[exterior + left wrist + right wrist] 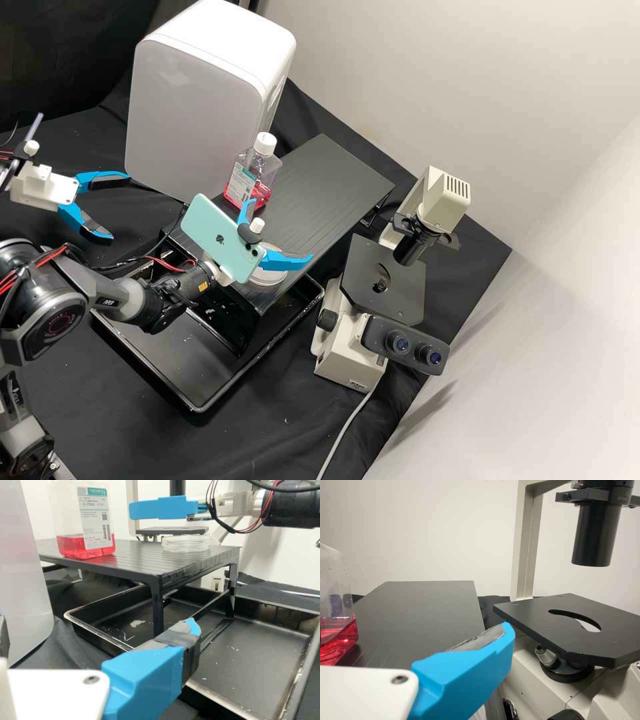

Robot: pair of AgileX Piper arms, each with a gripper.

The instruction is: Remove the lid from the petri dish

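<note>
A clear lidded petri dish (pixel 269 275) (pixel 186 542) sits at the near corner of the black raised shelf (pixel 333 193). My right gripper (pixel 272 237) hangs open just over it, one blue finger on each side, holding nothing. In the left wrist view that gripper's blue finger (pixel 162 507) is level above the dish and apart from it. My left gripper (pixel 119 205) is open and empty far to the left, off the shelf. Its own finger (pixel 150 675) points at the shelf's side. The right gripper's own finger (pixel 470 665) lies over the shelf edge.
A flask of red liquid (pixel 252 175) (pixel 85 522) (pixel 335 630) stands at the shelf's back. Behind it is a white box (pixel 200 93). A microscope (pixel 387 293) stands right of the shelf, its stage (pixel 570 625) close to the right gripper. A black tray (pixel 200 393) lies under the shelf.
</note>
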